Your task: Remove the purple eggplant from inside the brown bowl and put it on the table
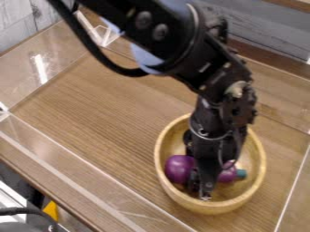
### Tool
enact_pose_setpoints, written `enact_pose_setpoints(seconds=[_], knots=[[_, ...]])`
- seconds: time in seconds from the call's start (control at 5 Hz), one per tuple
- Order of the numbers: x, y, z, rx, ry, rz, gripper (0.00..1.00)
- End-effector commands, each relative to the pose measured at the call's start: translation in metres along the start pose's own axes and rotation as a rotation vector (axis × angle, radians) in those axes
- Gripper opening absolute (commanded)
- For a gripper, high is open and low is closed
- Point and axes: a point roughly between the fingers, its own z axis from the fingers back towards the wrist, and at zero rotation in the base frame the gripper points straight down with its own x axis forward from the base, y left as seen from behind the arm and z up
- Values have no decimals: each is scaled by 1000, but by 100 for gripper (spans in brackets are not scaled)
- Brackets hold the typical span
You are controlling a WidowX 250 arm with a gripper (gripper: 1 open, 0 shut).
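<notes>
The brown bowl (164, 174) sits on the table (97, 109) at the lower right of the camera view. Inside it lies the purple eggplant (180, 168), its teal stem cap (238, 172) pointing right. My gripper (204, 188) reaches straight down into the bowl. Its dark fingers cross the middle of the eggplant and stand narrow, shut on it. The fingers hide the eggplant's middle, and the eggplant is low inside the bowl.
Low clear acrylic walls edge the table, one along the back left (49, 54) and one along the front (72, 186). Bare wood-grain tabletop stretches to the left of the bowl. The bulky black arm (169, 45) hangs over the centre and right.
</notes>
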Motion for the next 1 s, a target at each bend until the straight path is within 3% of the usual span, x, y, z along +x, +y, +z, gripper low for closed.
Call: enact_pose_setpoints(seconds=[0.0,0.2,0.6,0.8], knots=[[-1,3,11,18,-11,31,0],[-3,0,16,18,0,65,0],[4,-5,6,17,10,86,0],[-1,-9,6,13,18,93,0]])
